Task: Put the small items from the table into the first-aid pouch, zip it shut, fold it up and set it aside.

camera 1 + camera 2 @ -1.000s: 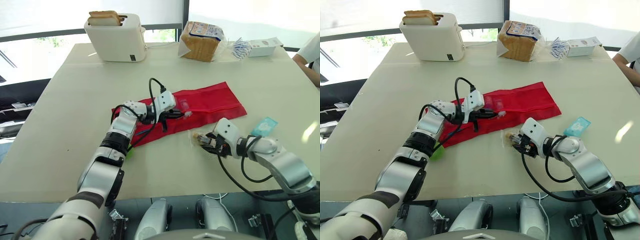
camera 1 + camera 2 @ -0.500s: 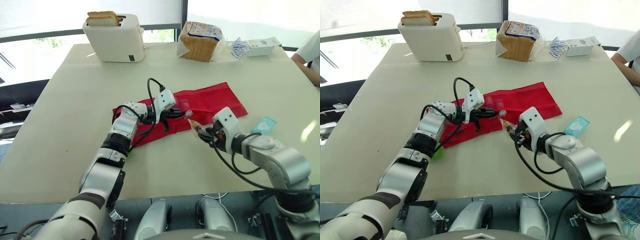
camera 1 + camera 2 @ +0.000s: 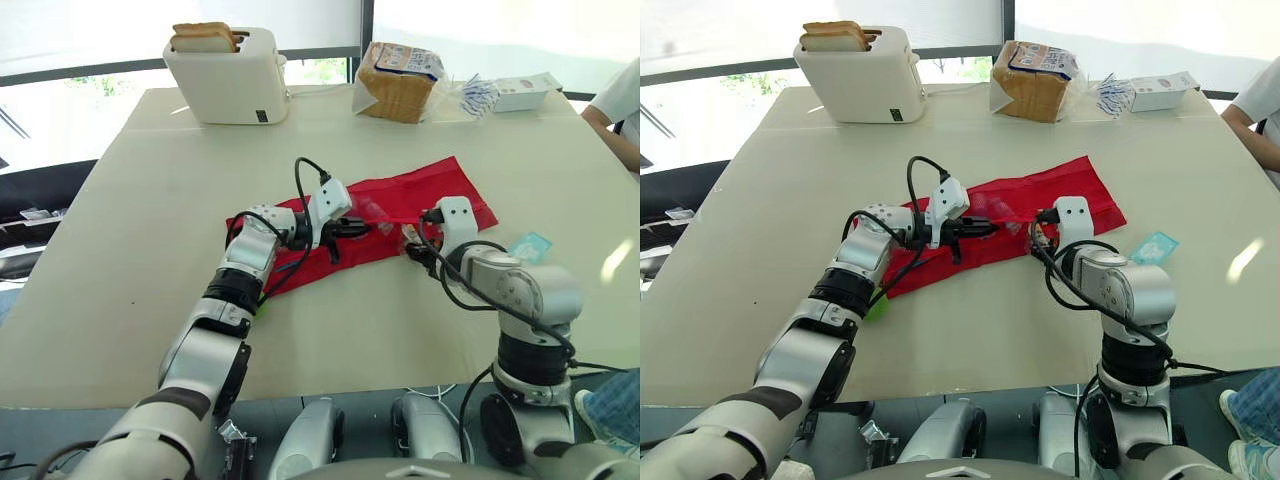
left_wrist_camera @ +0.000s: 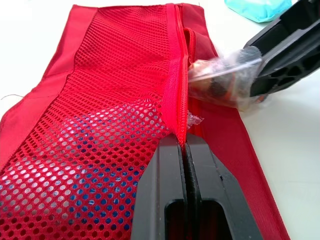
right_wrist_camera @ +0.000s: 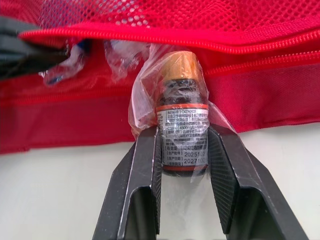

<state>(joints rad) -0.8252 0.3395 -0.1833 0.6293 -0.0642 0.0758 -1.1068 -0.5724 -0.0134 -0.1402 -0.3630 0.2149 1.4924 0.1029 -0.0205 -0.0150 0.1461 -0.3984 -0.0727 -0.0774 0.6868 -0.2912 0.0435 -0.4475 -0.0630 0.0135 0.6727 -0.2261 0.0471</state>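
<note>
The red mesh first-aid pouch lies unfolded across the table's middle. My left gripper is shut on the pouch's zipper edge, holding the mouth a little open. My right gripper is shut on a small dark bottle with an orange cap, wrapped in clear plastic. The bottle's cap end sits right at the pouch mouth, seen as bottle in the left wrist view. A teal packet lies on the table to the right of the pouch.
At the back stand a white toaster with bread slices, a bagged bread loaf, a clear bag of small packets and a white box. A person's sleeve is at the far right edge.
My right gripper carried the wrapped bottle from the bare table in front of the pouch up and back to the pouch mouth. The left gripper kept its hold on the zipper edge.
</note>
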